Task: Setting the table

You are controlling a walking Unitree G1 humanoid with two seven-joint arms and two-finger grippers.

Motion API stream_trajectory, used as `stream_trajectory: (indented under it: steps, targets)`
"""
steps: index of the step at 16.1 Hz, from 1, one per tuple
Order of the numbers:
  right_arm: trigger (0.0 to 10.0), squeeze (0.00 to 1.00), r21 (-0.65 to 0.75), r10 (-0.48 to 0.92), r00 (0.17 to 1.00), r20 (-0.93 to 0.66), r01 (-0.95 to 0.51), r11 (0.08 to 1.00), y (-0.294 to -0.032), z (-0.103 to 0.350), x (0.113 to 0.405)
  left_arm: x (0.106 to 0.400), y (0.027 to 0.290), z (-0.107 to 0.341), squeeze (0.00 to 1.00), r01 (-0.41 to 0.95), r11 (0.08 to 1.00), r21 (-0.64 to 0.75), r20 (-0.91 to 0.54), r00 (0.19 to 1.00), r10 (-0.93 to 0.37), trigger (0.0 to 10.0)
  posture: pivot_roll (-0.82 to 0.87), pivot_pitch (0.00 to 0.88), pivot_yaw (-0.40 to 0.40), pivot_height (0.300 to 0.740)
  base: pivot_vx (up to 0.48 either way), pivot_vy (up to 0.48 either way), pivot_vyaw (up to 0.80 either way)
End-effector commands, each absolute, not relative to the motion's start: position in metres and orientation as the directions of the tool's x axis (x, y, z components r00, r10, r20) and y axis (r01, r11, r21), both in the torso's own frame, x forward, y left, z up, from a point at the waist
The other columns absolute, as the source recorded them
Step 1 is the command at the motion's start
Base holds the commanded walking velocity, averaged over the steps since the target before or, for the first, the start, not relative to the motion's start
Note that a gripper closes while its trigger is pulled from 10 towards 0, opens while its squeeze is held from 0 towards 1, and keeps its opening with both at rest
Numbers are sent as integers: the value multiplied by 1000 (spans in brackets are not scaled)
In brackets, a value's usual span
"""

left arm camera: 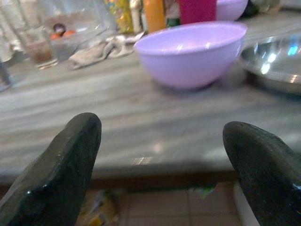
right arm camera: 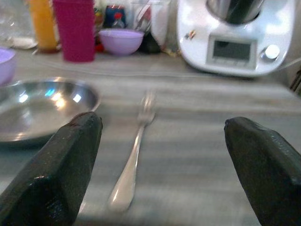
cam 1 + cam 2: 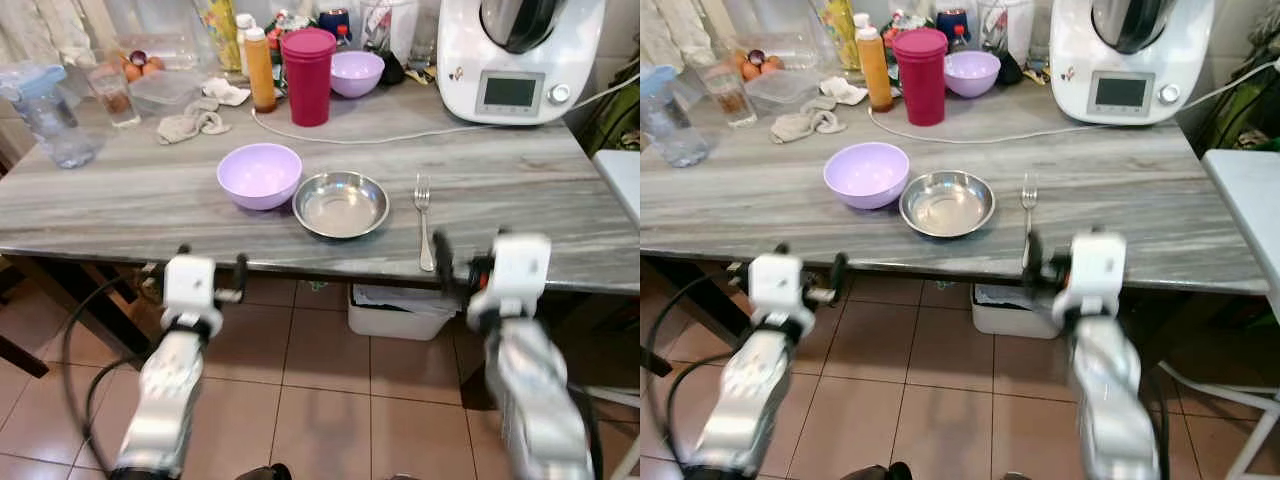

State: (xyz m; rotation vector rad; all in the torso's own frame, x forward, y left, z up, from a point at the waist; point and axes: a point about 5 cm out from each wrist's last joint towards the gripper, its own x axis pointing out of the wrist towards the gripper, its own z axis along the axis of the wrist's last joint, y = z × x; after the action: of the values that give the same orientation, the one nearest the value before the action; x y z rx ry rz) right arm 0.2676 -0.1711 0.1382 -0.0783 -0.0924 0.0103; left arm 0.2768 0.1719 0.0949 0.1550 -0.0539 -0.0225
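Fork (image 3: 424, 220) right of steel bowl (image 3: 341, 204), lilac bowl (image 3: 259, 175) left; both hands spread, left hand (image 3: 211, 272), right hand (image 3: 462, 266)

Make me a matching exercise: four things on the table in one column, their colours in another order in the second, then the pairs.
Things:
1. Bowl beside the steel plate
2. Fork
3. Lidded tumbler
4. Squeeze bottle

Colours:
A. Orange
B. Lilac
C. Magenta
D. Silver

Pairs: 1-B, 2-D, 3-C, 4-A
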Motion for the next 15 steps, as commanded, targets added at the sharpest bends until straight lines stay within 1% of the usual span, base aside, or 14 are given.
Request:
stream_trajectory:
  steps: [1,5,6,10,15]
  targets:
    - [10000,0,-85,38,994,104,-30,996,-166,143,261,270,181,92,0,-9,985,173,41,999,2,10000,-218,81,50,740,0,0,0]
    - [10000,0,-68,17,1000,24,-15,998,-166,134,236,261,183,87,0,-21,980,196,27,1000,16,10000,-234,98,54,740,0,0,0]
    - [10000,0,-77,6,1000,15,-5,997,-168,133,233,261,181,87,0,-14,980,198,28,1000,9,10000,-231,99,57,740,0,0,-706]
    - [10000,0,-68,1,1000,13,0,998,-171,135,242,265,177,87,0,-4,979,201,22,1000,0,10000,-234,79,63,740,0,0,-742]
    - [10000,0,-56,0,1000,20,2,998,-172,137,253,273,171,91,0,-7,981,196,30,1000,1,10000,-232,77,59,740,0,0,0]
